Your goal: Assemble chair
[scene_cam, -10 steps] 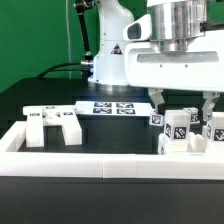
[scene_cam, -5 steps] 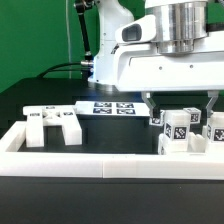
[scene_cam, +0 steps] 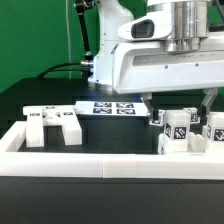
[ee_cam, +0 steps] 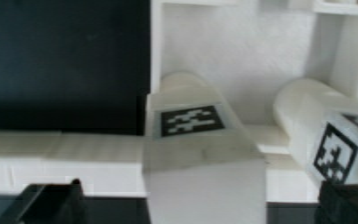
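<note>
In the exterior view my gripper (scene_cam: 180, 104) hangs open just above a cluster of white tagged chair leg posts (scene_cam: 176, 131) at the right, inside the border rail. Its fingers (scene_cam: 152, 103) straddle the cluster's top. In the wrist view one rounded post (ee_cam: 202, 150) with a square tag lies between my open gripper's (ee_cam: 199, 205) dark fingertips (ee_cam: 51, 200). A second tagged post (ee_cam: 336, 125) lies beside it, close to the other fingertip. Nothing is held. A blocky white chair piece (scene_cam: 52, 122) with tags lies at the left.
The marker board (scene_cam: 110, 108) lies flat behind the parts, in front of the robot base. The long low white border rail (scene_cam: 90, 166) runs along the front and up the left side. More tagged white parts (scene_cam: 215, 128) stand at the far right.
The hand has turned nearly in place over the posts. The jaws stay open and the parts have not moved.
</note>
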